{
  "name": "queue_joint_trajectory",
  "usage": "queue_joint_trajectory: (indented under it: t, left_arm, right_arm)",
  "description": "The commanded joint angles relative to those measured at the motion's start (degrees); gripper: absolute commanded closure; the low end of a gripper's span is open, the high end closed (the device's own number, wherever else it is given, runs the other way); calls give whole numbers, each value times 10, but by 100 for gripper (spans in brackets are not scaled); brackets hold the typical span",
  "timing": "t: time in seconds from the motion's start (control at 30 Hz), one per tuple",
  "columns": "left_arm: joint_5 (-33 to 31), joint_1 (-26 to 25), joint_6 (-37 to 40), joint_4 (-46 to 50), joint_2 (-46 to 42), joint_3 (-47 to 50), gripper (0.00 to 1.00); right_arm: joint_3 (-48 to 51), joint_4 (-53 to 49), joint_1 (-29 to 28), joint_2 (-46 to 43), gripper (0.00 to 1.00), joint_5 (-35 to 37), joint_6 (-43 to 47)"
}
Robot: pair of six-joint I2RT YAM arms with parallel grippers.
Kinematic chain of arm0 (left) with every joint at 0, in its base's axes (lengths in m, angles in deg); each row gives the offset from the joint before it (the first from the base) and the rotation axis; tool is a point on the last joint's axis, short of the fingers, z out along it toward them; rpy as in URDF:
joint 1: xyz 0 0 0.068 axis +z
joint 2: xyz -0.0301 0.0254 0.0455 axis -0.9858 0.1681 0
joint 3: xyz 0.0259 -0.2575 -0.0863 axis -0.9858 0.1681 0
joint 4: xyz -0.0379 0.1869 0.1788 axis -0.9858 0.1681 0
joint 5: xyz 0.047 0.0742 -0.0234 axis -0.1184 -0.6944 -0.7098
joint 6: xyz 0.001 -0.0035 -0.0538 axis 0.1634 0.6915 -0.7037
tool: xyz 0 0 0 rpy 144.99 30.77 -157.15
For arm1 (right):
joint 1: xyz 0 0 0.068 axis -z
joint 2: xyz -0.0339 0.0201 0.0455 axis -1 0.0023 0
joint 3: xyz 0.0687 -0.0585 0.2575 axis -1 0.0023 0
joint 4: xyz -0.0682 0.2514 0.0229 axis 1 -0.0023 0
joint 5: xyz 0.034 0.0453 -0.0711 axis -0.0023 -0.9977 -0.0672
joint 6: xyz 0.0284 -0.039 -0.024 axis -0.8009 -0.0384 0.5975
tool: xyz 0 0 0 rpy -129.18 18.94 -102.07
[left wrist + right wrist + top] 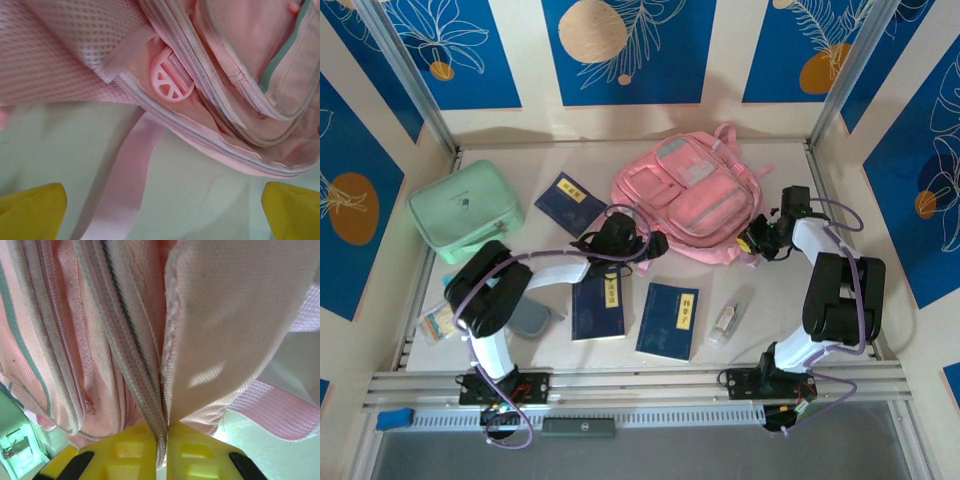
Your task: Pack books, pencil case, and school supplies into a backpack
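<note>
Right gripper (pixel 162 434): pinched fully shut on the backpack (pixel 695 195), with a zip track and a fold of pink fabric caught between its yellow fingers.
Left gripper (pixel 162 212): jaws spread wide and holding nothing. The round zip pull (pixel 171 80) lies just ahead of it, and a strap (pixel 125 175) runs between its fingers.
Backpack: directly ahead of both grippers, flat on the table (pixel 770 300), with no pocket visibly open.
Books (pixel 598 305): two lie behind the left gripper toward the arm bases, and a third is beside its wrist on the far side.
Pencil case (pixel 530 320): well behind the left gripper, by that arm's elbow.
Bottle (pixel 725 322): behind the right gripper, near its base.
Risk, slip: the pinch is thin and sits on the zip itself, so a hard pull could probably strip the fabric out.
Risk, drag: an uneven pull may slide the whole bag rather than tension it.
Risk, snag: the left gripper could close on the strap instead of the pull.
</note>
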Motion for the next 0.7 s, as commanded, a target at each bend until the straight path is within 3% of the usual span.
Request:
queue_joint_trajectory:
  t: [0.0,0.3,0.67]
  left_arm:
    - [27,-11,5,-48,46,-48,0]
    - [28,-12,35,-23,131,-165,0]
    - [49,11,77,27,209,-295,1]
  right_arm:
    - [12,7,20,-41,95,-35,-1]
    - [58,-20,2,-95,98,-45,4]
    - [106,23,-144,-134,96,-13,-101]
